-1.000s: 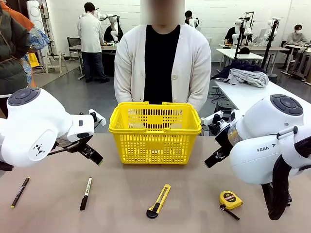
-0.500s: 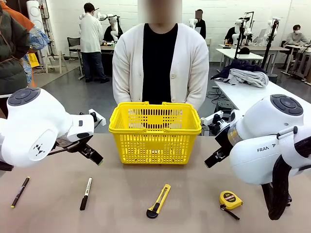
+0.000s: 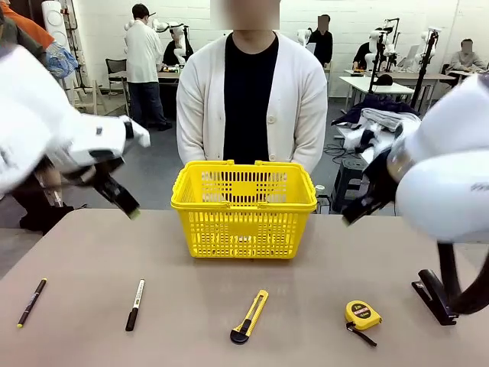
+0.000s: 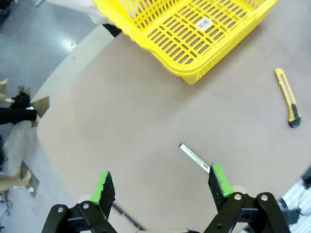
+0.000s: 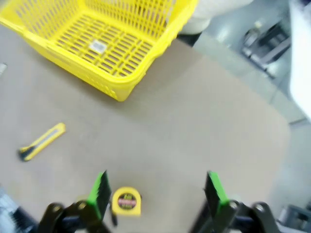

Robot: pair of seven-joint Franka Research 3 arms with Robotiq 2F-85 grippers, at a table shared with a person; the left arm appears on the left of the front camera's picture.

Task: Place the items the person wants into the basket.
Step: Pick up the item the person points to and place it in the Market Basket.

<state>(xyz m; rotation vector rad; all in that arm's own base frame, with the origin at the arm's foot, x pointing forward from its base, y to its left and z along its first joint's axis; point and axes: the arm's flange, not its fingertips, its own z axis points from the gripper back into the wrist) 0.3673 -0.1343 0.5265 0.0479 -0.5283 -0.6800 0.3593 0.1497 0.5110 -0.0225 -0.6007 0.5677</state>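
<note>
While the person point(image 3: 250, 92) stands behind the yellow basket point(image 3: 243, 222) at centre, the front view shows the pen point(image 3: 31, 303), marker point(image 3: 135, 304), utility knife point(image 3: 250, 316) and tape measure point(image 3: 362, 314) in a row along the bottom. The tape's print is too small to read. The left gripper point(image 3: 130, 210) and right gripper point(image 3: 353, 214), both blurred, have risen and swung outward since a second ago, while the items lie unmoved.

Left wrist view: the jaws are wide apart and empty, with the marker just inside the right-hand pad. The basket at top has an unreadable white sticker point(image 4: 206, 23).

Right wrist view: the jaws are spread and empty. The tape measure sits beside the left-hand pad, and the knife is at left.
</note>
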